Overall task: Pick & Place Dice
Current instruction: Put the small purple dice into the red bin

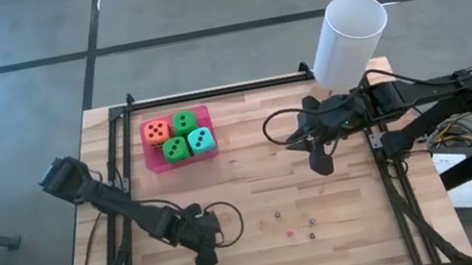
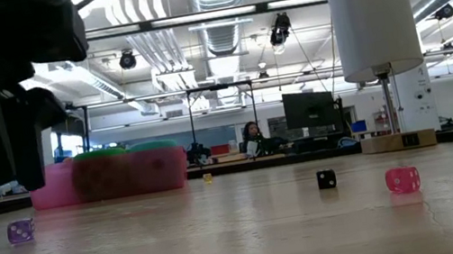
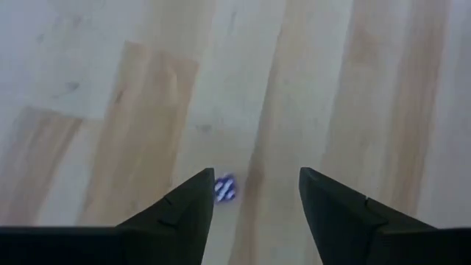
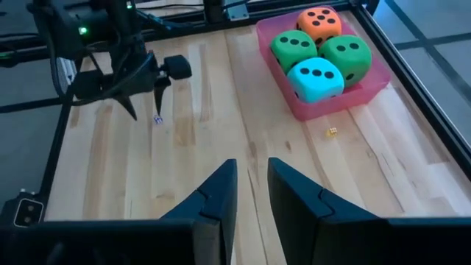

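Four dice (image 1: 178, 137) sat in your pink tray (image 1: 211, 150); your left end effector (image 3: 254, 193) hung half-open beside a tiny purple die (image 3: 225, 188), likely to grasp it; right end effector (image 4: 251, 180) was narrow, empty.

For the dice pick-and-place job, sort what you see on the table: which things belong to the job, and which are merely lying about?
Belongs to the job:
- orange die
- two green dice
- teal die
- pink tray holding them
- tiny purple die near the left gripper
- tiny yellow die

Lying about:
- white cylinder
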`<state>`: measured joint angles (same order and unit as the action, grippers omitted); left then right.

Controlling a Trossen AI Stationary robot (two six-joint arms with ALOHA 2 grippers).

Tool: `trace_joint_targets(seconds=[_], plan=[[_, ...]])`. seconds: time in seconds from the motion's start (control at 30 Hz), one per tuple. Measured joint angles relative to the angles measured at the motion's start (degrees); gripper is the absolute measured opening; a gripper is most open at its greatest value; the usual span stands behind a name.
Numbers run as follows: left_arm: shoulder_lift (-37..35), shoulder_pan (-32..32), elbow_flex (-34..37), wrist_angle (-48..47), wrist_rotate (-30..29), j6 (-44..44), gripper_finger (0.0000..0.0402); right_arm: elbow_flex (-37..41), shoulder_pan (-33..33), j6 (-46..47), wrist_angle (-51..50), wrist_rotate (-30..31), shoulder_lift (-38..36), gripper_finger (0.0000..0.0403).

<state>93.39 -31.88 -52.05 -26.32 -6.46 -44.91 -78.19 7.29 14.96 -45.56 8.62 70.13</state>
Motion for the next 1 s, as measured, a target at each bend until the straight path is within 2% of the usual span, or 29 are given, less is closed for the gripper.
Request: trace_joint_targets(seconds=[0.37, 1.0], plan=[[2.94, 0.42, 0.0, -1.11, -0.44, -14.84, 0.0214, 0.0, -0.02, -7.6, -0.07, 0.02, 0.0, 0.0087], [6.42, 0.48, -0.15, -2.76, -0.68, -14.99, 0.0174, 0.0, -0.02, -9.56, 0.1, 0.0, 0.02, 0.007]])
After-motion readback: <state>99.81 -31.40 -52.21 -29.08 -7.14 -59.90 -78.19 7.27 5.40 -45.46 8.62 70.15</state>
